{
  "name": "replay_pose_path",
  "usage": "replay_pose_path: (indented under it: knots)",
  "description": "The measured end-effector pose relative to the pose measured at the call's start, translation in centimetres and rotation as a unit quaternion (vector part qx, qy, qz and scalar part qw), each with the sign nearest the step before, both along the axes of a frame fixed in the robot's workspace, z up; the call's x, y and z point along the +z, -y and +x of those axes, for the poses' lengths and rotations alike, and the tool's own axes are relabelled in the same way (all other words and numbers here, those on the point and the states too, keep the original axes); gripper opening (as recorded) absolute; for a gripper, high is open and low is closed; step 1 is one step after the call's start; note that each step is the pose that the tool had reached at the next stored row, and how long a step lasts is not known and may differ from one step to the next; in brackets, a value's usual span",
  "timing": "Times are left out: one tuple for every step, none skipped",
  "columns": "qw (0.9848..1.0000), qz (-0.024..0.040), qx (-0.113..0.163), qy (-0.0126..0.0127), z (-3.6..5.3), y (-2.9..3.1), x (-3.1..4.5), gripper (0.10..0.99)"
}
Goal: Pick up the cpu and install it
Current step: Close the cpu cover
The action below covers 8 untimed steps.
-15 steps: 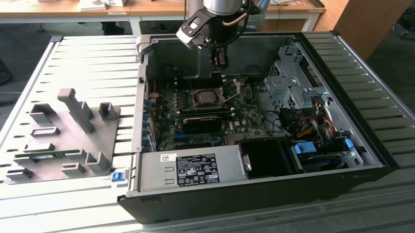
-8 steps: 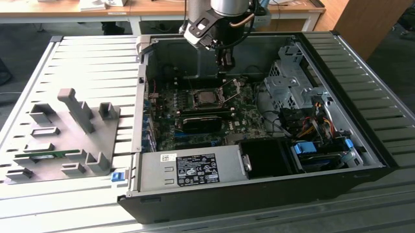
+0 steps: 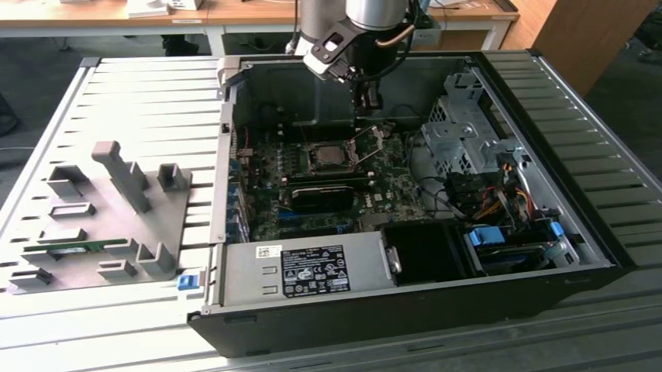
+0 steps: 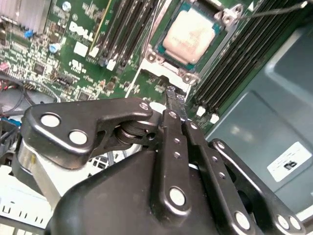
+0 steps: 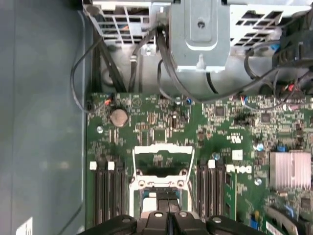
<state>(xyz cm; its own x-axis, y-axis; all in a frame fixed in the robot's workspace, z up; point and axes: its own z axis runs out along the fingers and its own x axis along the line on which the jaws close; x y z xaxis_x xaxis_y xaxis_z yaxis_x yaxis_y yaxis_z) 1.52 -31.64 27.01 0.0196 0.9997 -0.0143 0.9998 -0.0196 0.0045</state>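
Note:
The cpu (image 4: 190,35), a pale silvery square chip, lies flat in its socket on the green motherboard (image 4: 73,54). In the exterior view the cpu (image 3: 332,157) sits in the middle of the board inside the open computer case (image 3: 579,232). The socket's metal load frame (image 5: 161,159) stands hinged open. My gripper (image 4: 174,97) hangs a little above the socket and to one side of it, fingers pressed together with nothing between them. In the exterior view the gripper (image 3: 370,105) is over the far part of the board, just beyond the socket.
Memory slots (image 5: 105,191) flank the socket. A grey drive cage (image 3: 466,132) and cable bundles (image 3: 497,194) fill the case's right side; the power supply (image 3: 300,271) is at the front. On the exterior view's left stands a grey fixture plate (image 3: 104,209) with blocks and a green strip (image 3: 67,249).

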Motion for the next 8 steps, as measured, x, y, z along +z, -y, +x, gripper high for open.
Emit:
replay_pose_path:
  knots:
    - [1.0,0.0,0.0,0.0,0.21,0.0,-0.05,0.106]
    - [1.0,-0.0001,0.0,0.0,0.32,-0.01,-0.1,0.106]
    - [1.0,-0.0002,0.0,-0.0001,0.41,-0.02,-0.17,0.106]
    - [1.0,-0.0002,0.0,0.0,0.55,-0.03,-0.24,0.106]
    - [1.0,-0.0002,0.001,0.0,0.66,-0.03,-0.31,0.106]
    - [1.0,-0.0002,0.003,0.0001,0.69,-0.03,-0.38,0.106]
    - [1.0,-0.0002,0.004,0.0001,0.74,-0.03,-0.46,0.106]
    - [1.0,-0.0002,0.006,0.0001,0.85,-0.03,-0.53,0.106]
